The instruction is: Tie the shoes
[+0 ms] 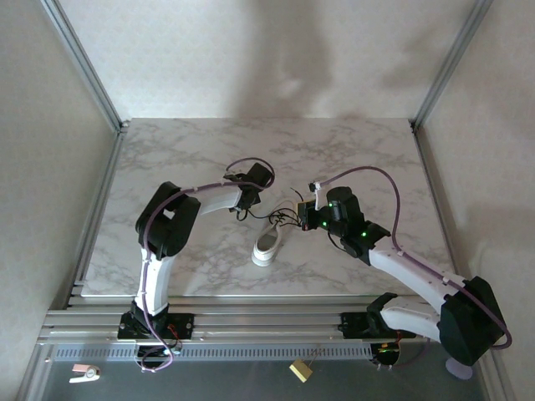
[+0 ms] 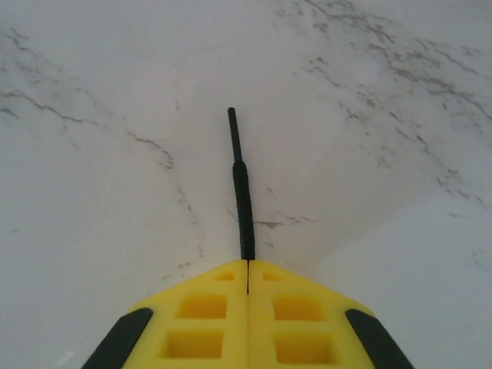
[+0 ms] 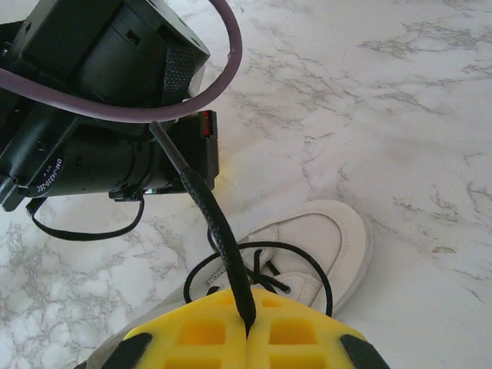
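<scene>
Two ends pinched: left gripper [image 2: 247,265] jaws closed on black lace [image 2: 241,192], right gripper [image 3: 247,329] jaws likewise. White sneaker [image 1: 268,244] sat on table [image 1: 167,150] between grippers. Risk: thin lace could slip out under tension, or pull could drag light sneaker sideways

The left gripper [image 2: 247,269] was clamped shut, its yellow fingers [image 2: 204,307] pressed flat together, with a black lace end [image 2: 242,192] sticking straight out ahead of the tips. The right gripper [image 3: 247,323] was likewise closed, on a second lace [image 3: 207,207] running up and left from its tips. The left wrist [image 3: 100,115] sat just ahead and left of them.
</scene>
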Controlling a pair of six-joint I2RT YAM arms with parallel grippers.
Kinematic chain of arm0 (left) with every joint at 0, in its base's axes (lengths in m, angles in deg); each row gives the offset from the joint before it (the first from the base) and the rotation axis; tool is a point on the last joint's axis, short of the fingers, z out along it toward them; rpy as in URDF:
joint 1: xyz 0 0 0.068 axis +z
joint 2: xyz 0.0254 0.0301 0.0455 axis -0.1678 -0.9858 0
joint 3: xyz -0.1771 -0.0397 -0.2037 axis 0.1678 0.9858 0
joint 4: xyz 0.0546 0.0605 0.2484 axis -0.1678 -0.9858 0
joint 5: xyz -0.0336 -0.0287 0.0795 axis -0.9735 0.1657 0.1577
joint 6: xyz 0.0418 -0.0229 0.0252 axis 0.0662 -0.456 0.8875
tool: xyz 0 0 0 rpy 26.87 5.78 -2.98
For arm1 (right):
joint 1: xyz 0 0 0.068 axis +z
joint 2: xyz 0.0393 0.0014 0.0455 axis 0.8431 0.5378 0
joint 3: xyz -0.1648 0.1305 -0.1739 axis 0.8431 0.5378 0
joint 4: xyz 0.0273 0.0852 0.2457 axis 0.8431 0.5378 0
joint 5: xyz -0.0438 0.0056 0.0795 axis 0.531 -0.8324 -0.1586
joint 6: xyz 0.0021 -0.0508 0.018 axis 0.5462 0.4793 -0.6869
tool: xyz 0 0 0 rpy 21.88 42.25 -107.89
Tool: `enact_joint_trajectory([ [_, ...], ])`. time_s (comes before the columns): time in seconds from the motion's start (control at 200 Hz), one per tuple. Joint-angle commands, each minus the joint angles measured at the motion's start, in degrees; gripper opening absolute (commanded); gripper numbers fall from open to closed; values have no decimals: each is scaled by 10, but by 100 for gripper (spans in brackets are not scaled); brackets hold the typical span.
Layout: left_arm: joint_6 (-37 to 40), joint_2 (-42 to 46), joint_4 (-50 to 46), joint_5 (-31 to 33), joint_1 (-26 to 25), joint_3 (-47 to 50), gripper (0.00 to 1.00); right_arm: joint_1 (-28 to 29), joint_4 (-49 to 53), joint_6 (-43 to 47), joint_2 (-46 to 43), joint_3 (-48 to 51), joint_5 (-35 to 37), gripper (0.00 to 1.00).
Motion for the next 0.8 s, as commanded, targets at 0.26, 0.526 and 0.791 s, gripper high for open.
enact_joint_trajectory([
  [0.26,45,157,-47,34,75,63,0,-2,45,13,-16,-38,3,0],
  [0.526,49,254,-74,76,124,96,0,-2,94,33,-39,-65,19,0],
  [0.791,35,291,-84,114,155,127,0,-2,179,15,-76,-73,119,0],
])
